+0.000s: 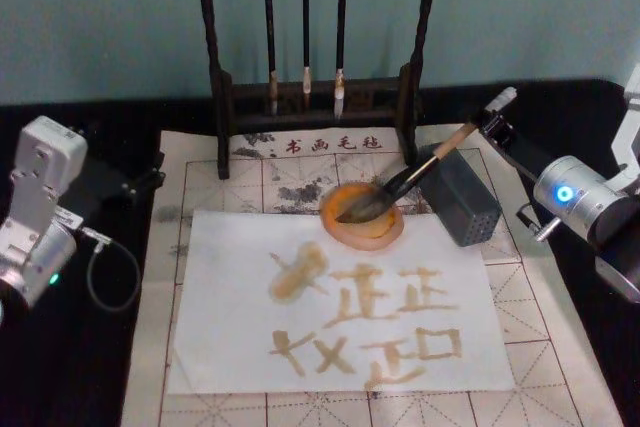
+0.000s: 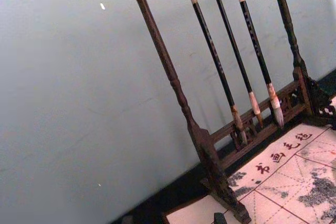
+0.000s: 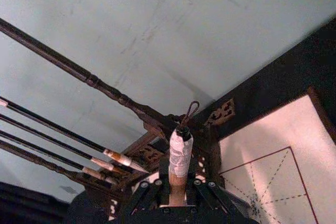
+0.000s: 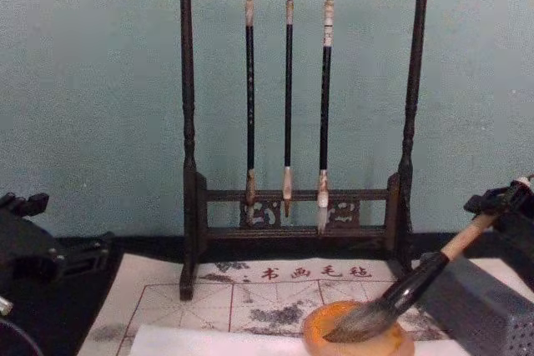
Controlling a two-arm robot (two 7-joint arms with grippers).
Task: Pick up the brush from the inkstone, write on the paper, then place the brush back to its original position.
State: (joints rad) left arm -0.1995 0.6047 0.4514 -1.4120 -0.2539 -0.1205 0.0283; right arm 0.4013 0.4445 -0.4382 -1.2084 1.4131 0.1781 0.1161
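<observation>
The brush (image 1: 430,162) lies slanted, its bushy head resting in the orange-rimmed inkstone (image 1: 335,227) and its tan handle rising to the back right over a corner of a grey block (image 1: 465,197). My right gripper (image 1: 490,127) is shut on the upper handle, just below the white end. In the right wrist view the fingers (image 3: 149,190) flank the brush (image 3: 179,156) closely. The chest view shows the brush (image 4: 417,285) angled up from the inkstone (image 4: 334,343) to the right gripper (image 4: 501,202). The white paper (image 1: 230,247) in front of the inkstone carries several tan strokes. My left gripper (image 1: 125,182) is parked at the far left.
A dark wooden rack (image 1: 225,97) with three thin hanging brushes (image 4: 288,97) stands at the back, behind the inkstone. A gridded felt mat (image 1: 560,347) lies under the paper on the black table. A cable (image 1: 110,277) loops by the left arm.
</observation>
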